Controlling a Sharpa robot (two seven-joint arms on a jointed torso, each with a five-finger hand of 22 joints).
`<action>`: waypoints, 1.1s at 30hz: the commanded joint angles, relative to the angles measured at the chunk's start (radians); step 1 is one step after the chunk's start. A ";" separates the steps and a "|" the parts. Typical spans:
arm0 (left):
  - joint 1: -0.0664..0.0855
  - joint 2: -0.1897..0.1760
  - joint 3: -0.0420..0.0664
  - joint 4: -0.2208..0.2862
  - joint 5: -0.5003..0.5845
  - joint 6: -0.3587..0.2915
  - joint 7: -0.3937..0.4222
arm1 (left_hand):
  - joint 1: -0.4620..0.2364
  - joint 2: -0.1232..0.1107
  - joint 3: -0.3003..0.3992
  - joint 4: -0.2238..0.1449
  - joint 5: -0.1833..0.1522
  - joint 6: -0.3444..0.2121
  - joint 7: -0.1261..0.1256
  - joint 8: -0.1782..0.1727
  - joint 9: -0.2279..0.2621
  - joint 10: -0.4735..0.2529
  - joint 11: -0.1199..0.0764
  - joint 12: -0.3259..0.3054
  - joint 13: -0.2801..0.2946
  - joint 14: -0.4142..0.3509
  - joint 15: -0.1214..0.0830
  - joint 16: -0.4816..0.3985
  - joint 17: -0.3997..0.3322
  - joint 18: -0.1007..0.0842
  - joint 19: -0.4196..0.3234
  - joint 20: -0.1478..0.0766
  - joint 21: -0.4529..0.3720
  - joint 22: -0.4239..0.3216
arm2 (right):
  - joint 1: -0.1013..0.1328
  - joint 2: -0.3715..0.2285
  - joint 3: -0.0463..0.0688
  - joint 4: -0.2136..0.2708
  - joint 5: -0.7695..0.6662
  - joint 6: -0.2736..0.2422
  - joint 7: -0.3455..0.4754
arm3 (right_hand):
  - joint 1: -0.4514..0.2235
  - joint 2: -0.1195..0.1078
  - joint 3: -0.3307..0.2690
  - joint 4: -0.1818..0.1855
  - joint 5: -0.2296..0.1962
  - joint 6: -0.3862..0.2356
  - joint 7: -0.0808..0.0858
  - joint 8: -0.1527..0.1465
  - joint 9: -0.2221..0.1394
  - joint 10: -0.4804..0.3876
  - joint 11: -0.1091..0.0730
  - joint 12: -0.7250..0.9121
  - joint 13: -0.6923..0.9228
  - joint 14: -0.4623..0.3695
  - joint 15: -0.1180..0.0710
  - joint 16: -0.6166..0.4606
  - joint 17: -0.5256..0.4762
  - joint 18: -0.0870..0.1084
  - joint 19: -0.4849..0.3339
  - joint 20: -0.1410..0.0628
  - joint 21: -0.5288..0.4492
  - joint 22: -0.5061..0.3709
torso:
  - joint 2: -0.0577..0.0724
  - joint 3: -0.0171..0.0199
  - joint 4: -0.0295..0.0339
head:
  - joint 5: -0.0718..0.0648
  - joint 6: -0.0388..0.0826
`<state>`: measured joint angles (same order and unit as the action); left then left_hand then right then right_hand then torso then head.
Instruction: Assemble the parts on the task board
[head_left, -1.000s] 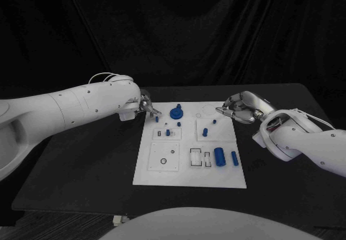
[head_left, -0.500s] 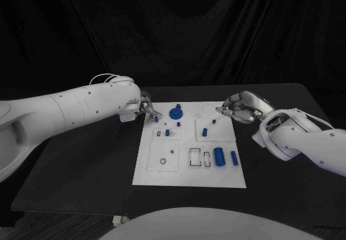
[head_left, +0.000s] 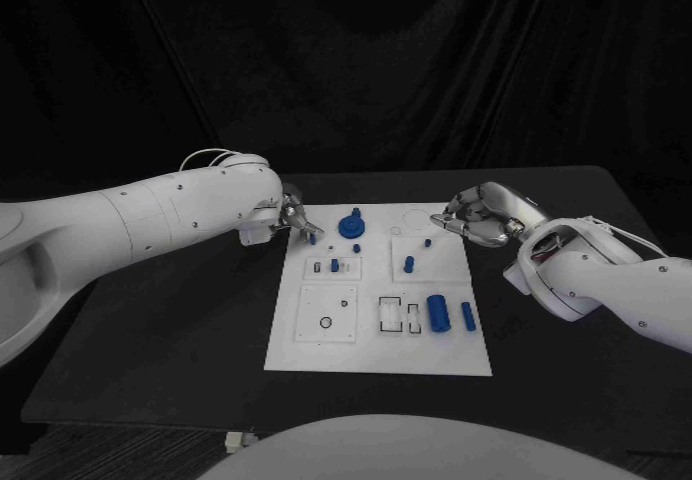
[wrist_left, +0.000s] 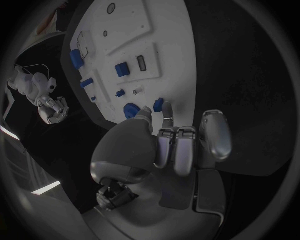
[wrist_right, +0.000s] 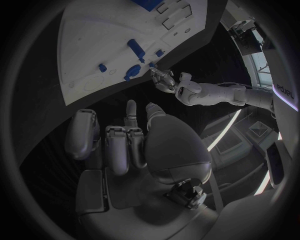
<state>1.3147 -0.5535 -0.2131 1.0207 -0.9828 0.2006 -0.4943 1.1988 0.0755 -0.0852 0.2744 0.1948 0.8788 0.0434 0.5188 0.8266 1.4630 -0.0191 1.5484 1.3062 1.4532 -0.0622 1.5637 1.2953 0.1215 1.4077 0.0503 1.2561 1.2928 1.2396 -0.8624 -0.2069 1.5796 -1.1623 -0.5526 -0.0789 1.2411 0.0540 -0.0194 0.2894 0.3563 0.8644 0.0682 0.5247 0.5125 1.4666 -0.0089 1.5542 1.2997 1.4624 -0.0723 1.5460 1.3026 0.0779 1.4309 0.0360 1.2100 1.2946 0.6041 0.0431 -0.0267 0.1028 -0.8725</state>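
The white task board (head_left: 329, 345) lies in the middle of the black table. My left hand (head_left: 293, 217) hovers at the board's far left corner and has a small blue part (head_left: 315, 238) between thumb and a fingertip, not yet gripping it; the left wrist view shows that part (wrist_left: 158, 105) just over the board's edge (wrist_left: 125, 30). A blue round knob (head_left: 353, 225) stands beside it. My right hand (head_left: 480, 217) hangs over the board's far right corner with its fingers curled in, holding nothing. The right wrist view shows the curled fingers (wrist_right: 128, 142) above the board (wrist_right: 94, 45).
Several blue parts stand in the board: a short peg (head_left: 410, 264), a small pin (head_left: 428, 241), a thick cylinder (head_left: 438, 308) and a thinner one (head_left: 467, 316). An empty rectangular slot (head_left: 391, 313) and a plate with a small ring (head_left: 327, 322) lie nearer me.
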 joint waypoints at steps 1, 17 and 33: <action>-0.003 0.004 0.001 -0.001 0.006 0.014 0.004 | 0.018 0.001 -0.026 0.002 0.024 0.002 0.009 -0.010 -0.011 0.079 0.004 -0.001 0.227 0.118 0.000 0.007 0.275 -0.044 -0.012 -0.001 -0.009 0.146 | -0.002 0.001 0.001 -0.001 -0.006 0.004 -0.016 | 0.025 -0.005 -0.002 -0.006 0.021 -0.007 -0.006 0.004 0.006 0.104 -0.001 0.017 0.271 0.108 0.002 0.025 0.268 0.001 0.004 0.004 -0.006 0.172 | 0.000 0.0001 0.0000 | 0.001 0.000; -0.008 0.007 0.001 -0.005 0.006 0.008 0.006 | 0.071 0.003 -0.009 -0.009 0.161 0.003 0.004 -0.018 -0.017 0.077 0.000 -0.002 0.225 0.118 -0.003 0.007 0.275 -0.043 -0.013 -0.002 -0.015 0.155 | -0.002 0.001 0.001 -0.001 -0.006 0.008 -0.020 | 0.026 -0.005 -0.002 -0.006 0.024 -0.008 -0.006 0.004 0.006 0.104 -0.001 0.017 0.271 0.108 0.002 0.025 0.268 0.001 0.004 0.004 -0.007 0.172 | 0.000 0.0000 0.0000 | -0.001 0.000; -0.010 0.004 0.001 -0.003 0.006 -0.009 0.021 | 0.118 -0.016 0.046 -0.007 0.364 0.009 -0.003 -0.023 -0.019 0.074 -0.007 -0.005 0.223 0.118 -0.009 0.007 0.275 -0.043 -0.014 -0.008 -0.023 0.164 | -0.002 0.003 0.001 -0.002 -0.006 0.016 -0.025 | 0.026 -0.005 -0.001 -0.005 0.027 -0.008 -0.006 0.004 0.006 0.104 -0.001 0.017 0.271 0.108 0.002 0.025 0.268 0.002 0.003 0.004 -0.010 0.171 | 0.000 -0.0003 -0.0002 | 0.001 0.000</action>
<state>1.3067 -0.5498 -0.2130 1.0161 -0.9824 0.2004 -0.4920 1.3004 0.0529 -0.0848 0.2742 0.5437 0.8793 0.0427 0.5032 0.8162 1.4625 -0.0196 1.5483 1.3071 1.4532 -0.0623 1.5637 1.2953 0.1217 1.3957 0.0449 1.2446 1.2928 1.2396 -0.8597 -0.2069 1.5772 -1.1623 -0.5444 -0.0849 1.2412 0.0539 -0.0193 0.2894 0.3565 0.8644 0.0682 0.5248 0.5125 1.4666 -0.0089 1.5542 1.2997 1.4624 -0.0723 1.5460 1.3026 0.0779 1.4309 0.0360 1.2100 1.2946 0.6039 0.0430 -0.0267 0.1033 -0.8725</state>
